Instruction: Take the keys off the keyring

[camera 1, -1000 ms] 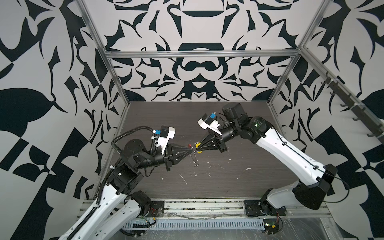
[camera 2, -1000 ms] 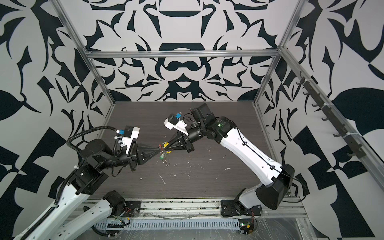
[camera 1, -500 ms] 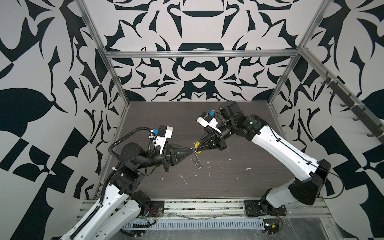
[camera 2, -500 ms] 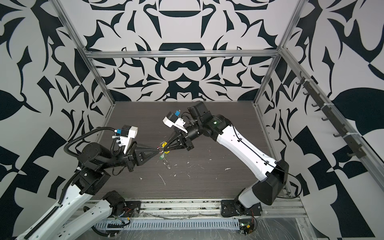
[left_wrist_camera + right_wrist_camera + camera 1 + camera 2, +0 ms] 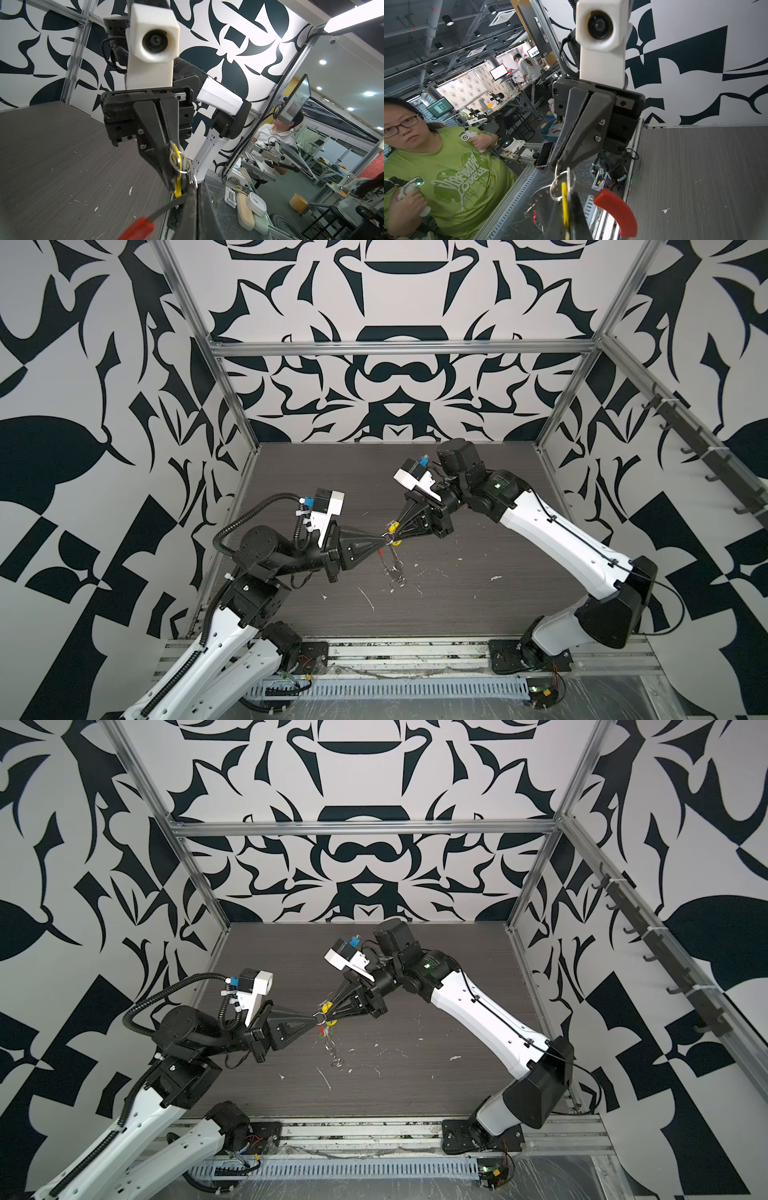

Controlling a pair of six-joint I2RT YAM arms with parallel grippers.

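At 6 o'clock in both top views the two arm bases are bolted to the front rail (image 5: 407, 651). Just past it, white flecks (image 5: 368, 599) lie scattered over the dark worktop (image 5: 471, 521).

Near the worktop's middle the keyring (image 5: 614, 207) dangles toward 5 o'clock from the spot where the two arms meet. Its low end hangs clear of the worktop. Its red sleeve (image 5: 138, 227) sits just below that spot, at about 6 o'clock of the fingertips.

The left fingers (image 5: 379, 540) point in from 8 o'clock, clenched. The right wrist view shows their tips pinching a small silver ring (image 5: 560, 187). The right fingers (image 5: 395, 532) point in from 2 o'clock, almost tip to tip with the left ones. They are clenched on the yellow key (image 5: 177, 188), which stands edge-on between them. In both top views yellow shows at 12 and at 5 o'clock of those tips. The silver ring hangs between the two sets of tips, just beside the key.

At 12 o'clock, farthest off, stands the black-and-white back wall (image 5: 395, 377).

Outside the cell, the left wrist view shows a tan tub (image 5: 298, 202) on the floor, but not what is inside it. Flat lidded boxes (image 5: 256, 204) lie closed nearby.
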